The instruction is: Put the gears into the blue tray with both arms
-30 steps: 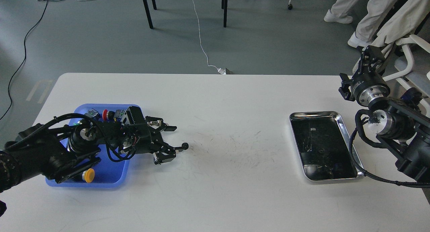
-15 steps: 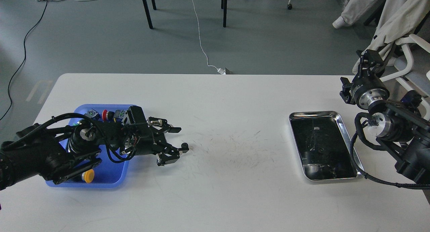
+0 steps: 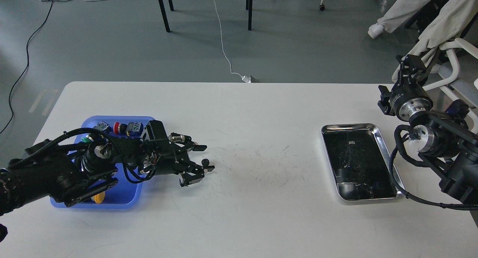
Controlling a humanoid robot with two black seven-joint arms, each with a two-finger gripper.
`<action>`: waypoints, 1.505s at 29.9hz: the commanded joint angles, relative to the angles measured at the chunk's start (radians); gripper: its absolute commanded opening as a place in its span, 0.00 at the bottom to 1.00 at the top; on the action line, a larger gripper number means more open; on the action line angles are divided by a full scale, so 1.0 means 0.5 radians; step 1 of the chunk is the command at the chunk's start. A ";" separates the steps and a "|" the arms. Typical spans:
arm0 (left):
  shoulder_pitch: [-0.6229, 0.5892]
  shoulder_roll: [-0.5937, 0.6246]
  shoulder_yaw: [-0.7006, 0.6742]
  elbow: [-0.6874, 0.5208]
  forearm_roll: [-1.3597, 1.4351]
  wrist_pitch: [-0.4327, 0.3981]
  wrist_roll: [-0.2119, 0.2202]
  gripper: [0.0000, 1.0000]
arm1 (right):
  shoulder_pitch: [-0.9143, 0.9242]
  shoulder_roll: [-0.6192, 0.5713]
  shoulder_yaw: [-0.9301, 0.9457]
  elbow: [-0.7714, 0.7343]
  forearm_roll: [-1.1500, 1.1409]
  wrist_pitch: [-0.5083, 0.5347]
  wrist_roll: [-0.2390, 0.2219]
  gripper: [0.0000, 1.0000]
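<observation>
While the left arm is reaching out over the blue tray (image 3: 129, 200) toward the middle of the white surface (image 3: 239, 220), the left pincer (image 3: 206, 158) is hanging just past the tray's right rim with its two fingers spread wide, one fingertip (image 3: 201, 148) farther back and the other nearer. A single small black gear (image 3: 205, 162) is sitting between those fingers, right against the nearer one; whether it is resting on the surface or touching the finger cannot be told. Inside the blue tray, several push-button switches are lying along the far wall, among them a red-capped switch (image 3: 117, 127), and a yellow-capped switch (image 3: 98, 198) is showing near the front wall beneath the arm. Well apart on the right side of the surface, a shiny silver metal tray (image 3: 381, 136) with a dark inside is lying flat; what it holds is too dim to make out. The right arm is standing beyond that tray's right edge, and the right pincer (image 3: 412, 65) is pointing up and away past the surface's far corner, seen end-on, so its opening cannot be told.
</observation>
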 commanded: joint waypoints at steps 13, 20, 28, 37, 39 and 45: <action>0.042 -0.030 0.002 0.065 0.023 0.046 0.000 0.59 | -0.001 0.002 -0.031 -0.006 -0.008 0.000 0.000 0.99; 0.051 -0.051 0.005 0.124 0.026 0.095 0.000 0.55 | -0.001 0.005 -0.034 -0.003 -0.008 0.000 0.000 0.99; 0.082 -0.058 0.002 0.139 0.026 0.123 0.000 0.43 | -0.001 0.005 -0.037 -0.006 -0.008 0.000 0.000 0.99; 0.079 -0.061 0.002 0.176 0.026 0.123 0.000 0.38 | -0.001 0.005 -0.040 -0.003 -0.008 0.000 0.000 0.99; 0.085 -0.058 0.005 0.173 0.029 0.123 0.000 0.32 | -0.001 0.005 -0.040 -0.006 -0.008 0.000 0.000 0.99; 0.085 -0.058 0.002 0.170 0.029 0.123 0.000 0.24 | -0.001 0.002 -0.043 -0.006 -0.011 0.000 0.000 0.99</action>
